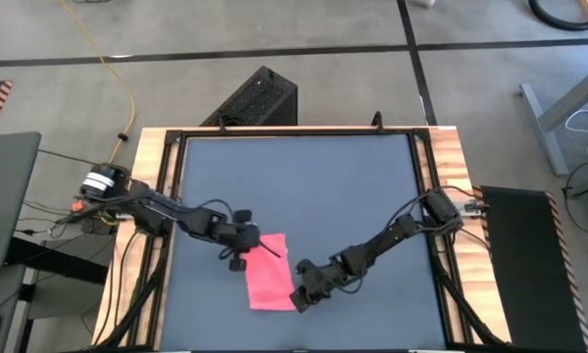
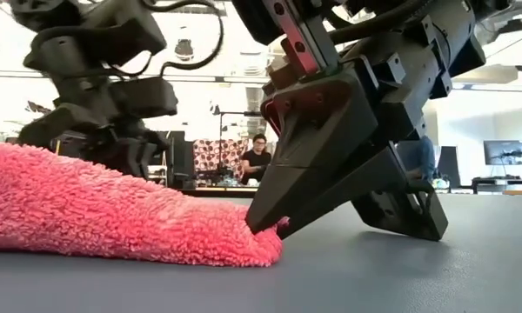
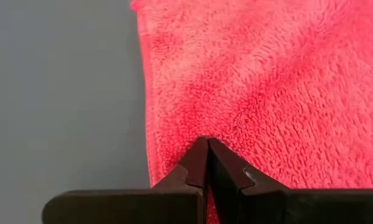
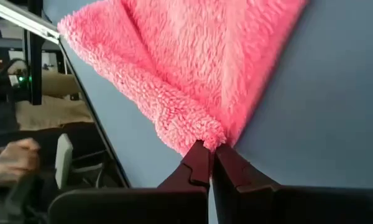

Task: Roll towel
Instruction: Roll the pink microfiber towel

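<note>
Towel (image 1: 268, 277) lies near the front edge of the counter (image 1: 304, 186), a bit left of centre, mostly flat with its long side running near to far. I see no roll in it; from above it reads as a plain pink rectangle. So I judge the rolling barely begun, at the grab stage.

Right hand (image 1: 301, 297) is at the towel's near right corner, fingers pinched together on the fabric. In the low view that corner is caught at the fingertip (image 2: 263, 224) right at counter level, and the right wrist view shows cloth bunched into a small peak at the tips (image 4: 206, 151).

Left hand (image 1: 247, 242) is at the far left corner, fingers shut over the towel just in from the edge (image 3: 206, 148), cloth lying flat there.

Left to do, as I read it: turn an edge over, roll the whole length, and let go of a finished roll.

A person (image 2: 258, 161) sits in the room behind, well away from the counter.
</note>
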